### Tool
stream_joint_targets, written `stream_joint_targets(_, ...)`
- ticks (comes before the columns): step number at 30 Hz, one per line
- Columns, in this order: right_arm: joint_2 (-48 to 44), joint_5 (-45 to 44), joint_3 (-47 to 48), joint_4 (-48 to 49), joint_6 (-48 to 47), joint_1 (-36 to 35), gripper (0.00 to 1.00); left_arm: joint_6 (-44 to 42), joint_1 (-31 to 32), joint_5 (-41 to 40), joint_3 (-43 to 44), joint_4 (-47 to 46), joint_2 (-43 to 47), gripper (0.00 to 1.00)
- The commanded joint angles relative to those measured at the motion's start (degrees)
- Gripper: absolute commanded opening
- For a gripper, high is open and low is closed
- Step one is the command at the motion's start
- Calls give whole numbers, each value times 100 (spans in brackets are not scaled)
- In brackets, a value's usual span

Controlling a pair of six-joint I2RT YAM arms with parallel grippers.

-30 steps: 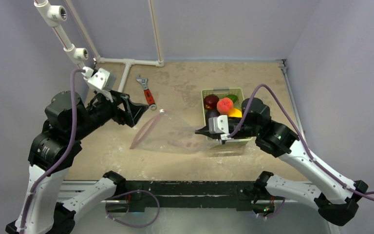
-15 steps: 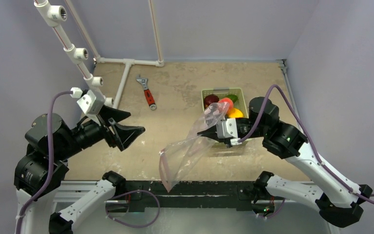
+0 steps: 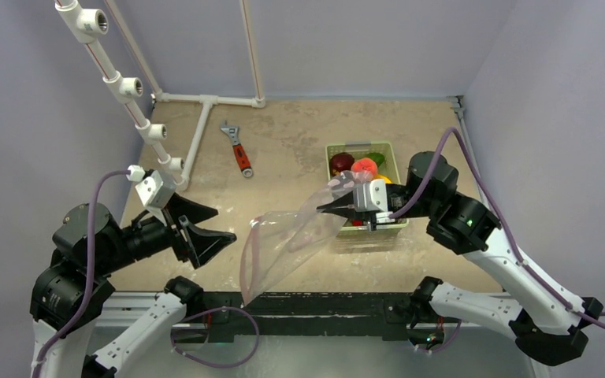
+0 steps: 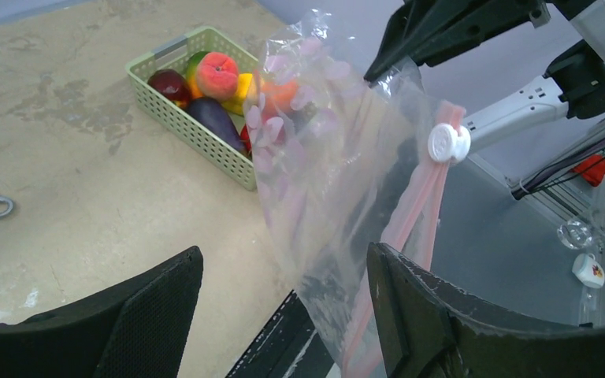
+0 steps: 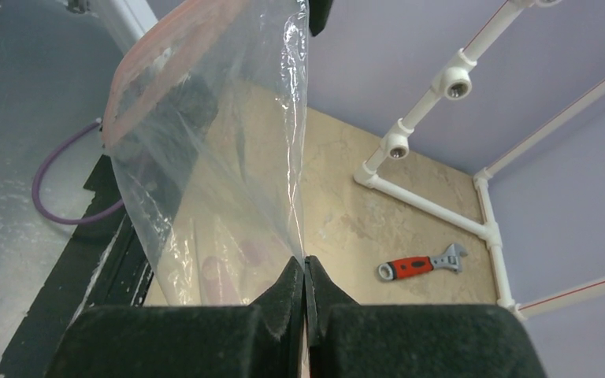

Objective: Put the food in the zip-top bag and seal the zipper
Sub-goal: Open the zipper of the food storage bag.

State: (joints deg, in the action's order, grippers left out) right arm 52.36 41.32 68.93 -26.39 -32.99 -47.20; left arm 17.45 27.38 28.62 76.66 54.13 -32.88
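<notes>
- My left pincer (image 3: 222, 224) is released, with its two black fingers (image 4: 154, 311) spread wide apart. It holds nothing.
- It points to the right, toward the zip-top bag (image 3: 291, 236). In the top view it is near the bag's mouth end, but a thin gap shows between them.
- Behind it, a white pipe frame (image 3: 205, 102) stands at the far left of the table (image 3: 283, 126).
- A red-handled wrench (image 3: 238, 150) lies flat on the table near this frame, well apart from both pincers.
- The bag hangs in the air between my two pincers, off the table and slanted down to the left.
- The zipper (image 4: 417, 205) is at the bag's low end, over the near edge of the table. Its white slider (image 4: 449, 142) sits on the strip.
- The mouth looks partly open, and I see no food inside the bag.
- My right pincer (image 3: 321, 209) is clenched, its fingertips (image 5: 305, 268) pressed together on the clear edge of the bag, about midway between the zipper and the closed end.
- Just beside the right pincer, a pale green basket (image 3: 339, 146) stands on the table.
- All the food is in this basket: the purple eggplant (image 4: 217, 118), a dark red round piece (image 3: 341, 163), a peach-red piece (image 3: 365, 167), a yellow piece (image 4: 244, 83) and a green one (image 3: 376, 157).
</notes>
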Motion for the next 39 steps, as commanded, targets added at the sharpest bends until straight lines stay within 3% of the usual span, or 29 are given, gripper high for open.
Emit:
stream_joint_targets(1,91,-163,401,398,380,5,0,215,-31,336,-84,-66,204,75)
stream_joint_targets(26,214,-365,696,991,1176,-1,0,514,-33,479,-889,-564,399,76)
stream_joint_targets(35,284,-274,469,1204,1181,-4,0,703,-32,565,-1181,-1197,120,70)
stream_joint_targets(38,276,-281,411,1283,1191,-2,0,664,-31,596,-1288,-1279,45,63)
stream_joint_targets(39,268,-310,374,1299,1207,-1,0,637,-31,600,-1313,-1276,31,56)
